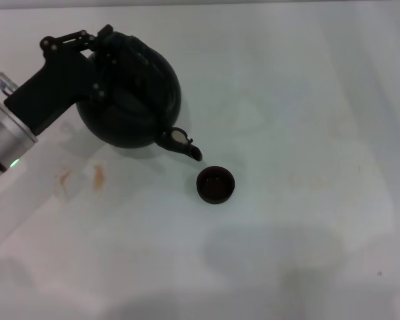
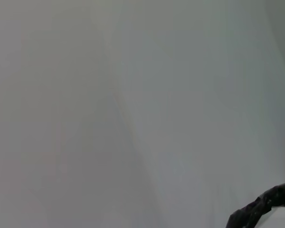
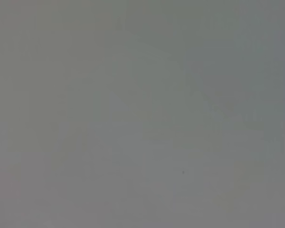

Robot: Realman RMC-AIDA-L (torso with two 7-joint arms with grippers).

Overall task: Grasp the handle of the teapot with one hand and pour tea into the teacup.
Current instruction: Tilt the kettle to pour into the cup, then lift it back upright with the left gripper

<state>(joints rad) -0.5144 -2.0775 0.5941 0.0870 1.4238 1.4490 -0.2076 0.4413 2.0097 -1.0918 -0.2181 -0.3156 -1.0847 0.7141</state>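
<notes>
In the head view the black teapot (image 1: 137,93) is at the upper left, with its stubby spout (image 1: 187,148) pointing down and right toward the teacup (image 1: 216,185). The spout tip ends just short of the cup's upper left rim. The small dark cup stands upright on the white table. My left gripper (image 1: 97,41), black on a silver wrist, reaches in from the left and is shut on the teapot at its top, where the handle is hidden behind it. A dark curved piece (image 2: 261,209) shows in the left wrist view. The right gripper is out of view.
The white table (image 1: 307,133) stretches around the cup, with small orange-brown stains (image 1: 98,177) to the left of the cup below the teapot. The right wrist view shows only a plain grey surface.
</notes>
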